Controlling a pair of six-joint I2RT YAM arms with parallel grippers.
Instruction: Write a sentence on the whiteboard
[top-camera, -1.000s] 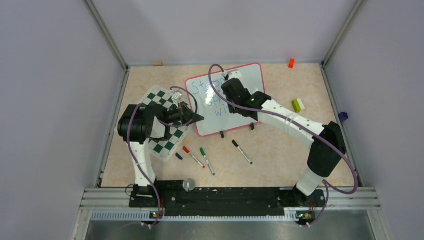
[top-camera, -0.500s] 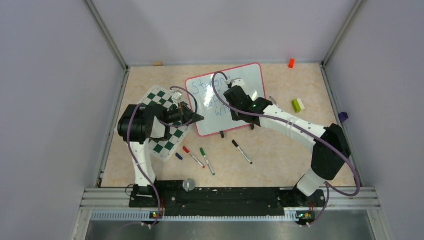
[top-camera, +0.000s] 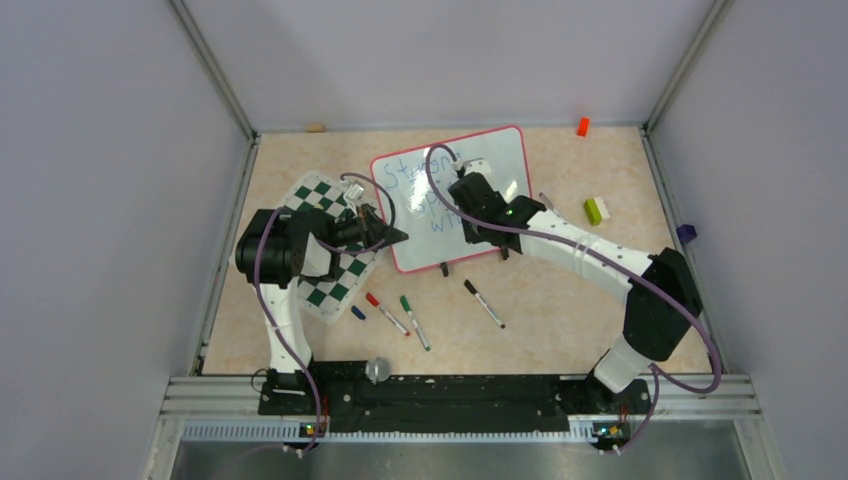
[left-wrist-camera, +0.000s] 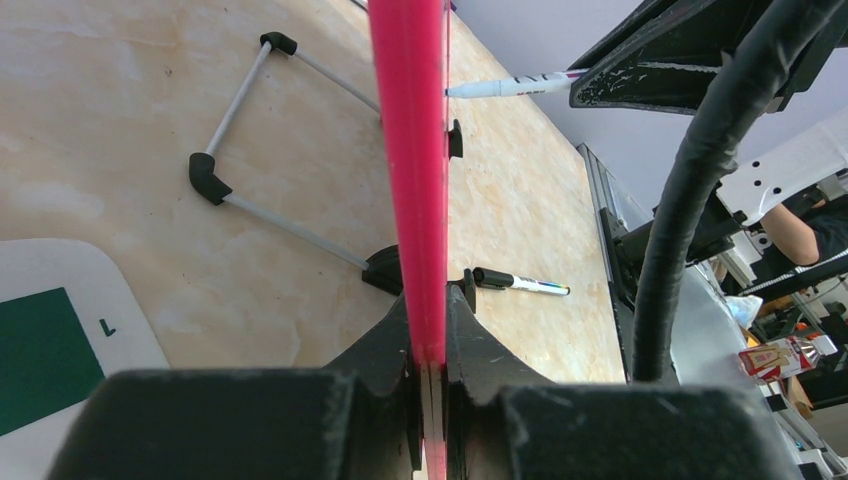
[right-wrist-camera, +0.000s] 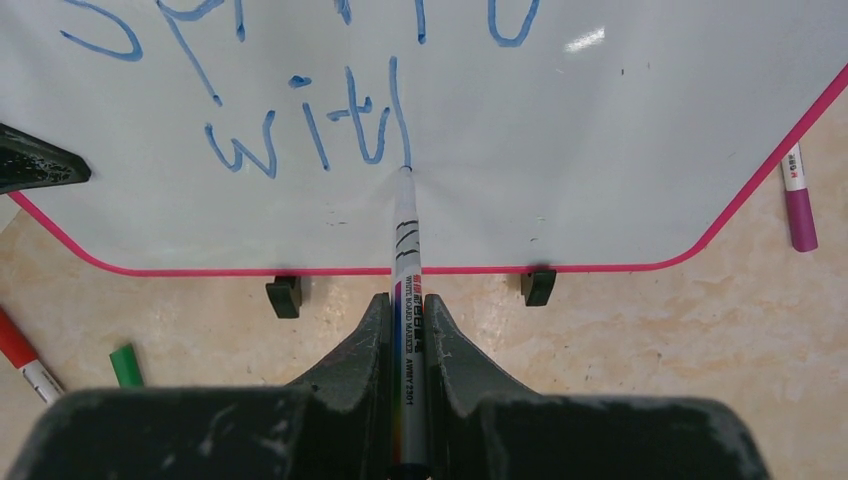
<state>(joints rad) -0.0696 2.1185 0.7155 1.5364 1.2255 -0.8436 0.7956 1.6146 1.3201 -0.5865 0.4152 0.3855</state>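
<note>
right gripper (right-wrist-camera: 405, 305) | moved with marker (right-wrist-camera: 404, 225) | toward near edge of whiteboard (right-wrist-camera: 600, 150)

Taking the tabletop's (top-camera: 560, 320) middle as the dial, a green-and-white chessboard mat (top-camera: 340, 283) lies at 9 o'clock. A red marker (top-camera: 386, 313) and a green marker (top-camera: 414, 322) lie near 7, and a black marker (top-camera: 484, 304) near 5. An orange block (top-camera: 582, 126) sits at 1, a green-and-white block (top-camera: 596, 210) at 3, and a small wooden block (top-camera: 316, 127) at 11.

There are one whiteboard (top-camera: 505, 150), one chessboard mat (top-camera: 325, 290), five markers (red (top-camera: 386, 313), green (top-camera: 414, 322), black (top-camera: 484, 304), purple (right-wrist-camera: 798, 195), and a fifth marker (right-wrist-camera: 406, 250) at the board), and four blocks: orange (top-camera: 582, 126), green-and-white (top-camera: 596, 210), dark blue (top-camera: 686, 233), tan (top-camera: 316, 127).
</note>
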